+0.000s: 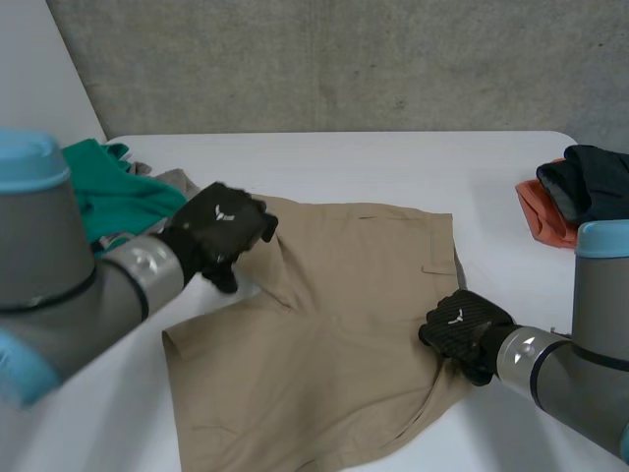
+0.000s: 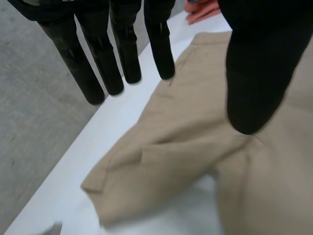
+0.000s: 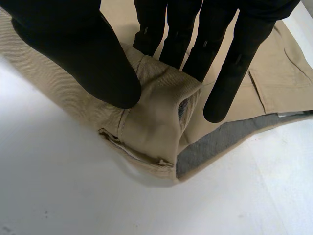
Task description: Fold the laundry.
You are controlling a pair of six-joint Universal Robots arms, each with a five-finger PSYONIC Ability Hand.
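Tan shorts [image 1: 334, 324] lie spread on the white table [image 1: 393, 167]. My left hand [image 1: 221, 231] hovers over their far left leg, next to the hem. Its fingers [image 2: 98, 63] are straight and stand apart from the thumb [image 2: 254, 73], with the tan cloth [image 2: 195, 147] loose below them and nothing held. At the shorts' right edge my right hand [image 1: 464, 329] pinches a bunched fold of the waistband [image 3: 161, 112] between the thumb [image 3: 88, 54] and the fingers [image 3: 230, 63]. The grey lining shows beside the pinch.
A green garment [image 1: 118, 192] with other cloth lies at the back left of the table. An orange piece [image 1: 545, 211] and a dark one [image 1: 595, 182] are piled at the right edge. A concrete wall stands behind the table.
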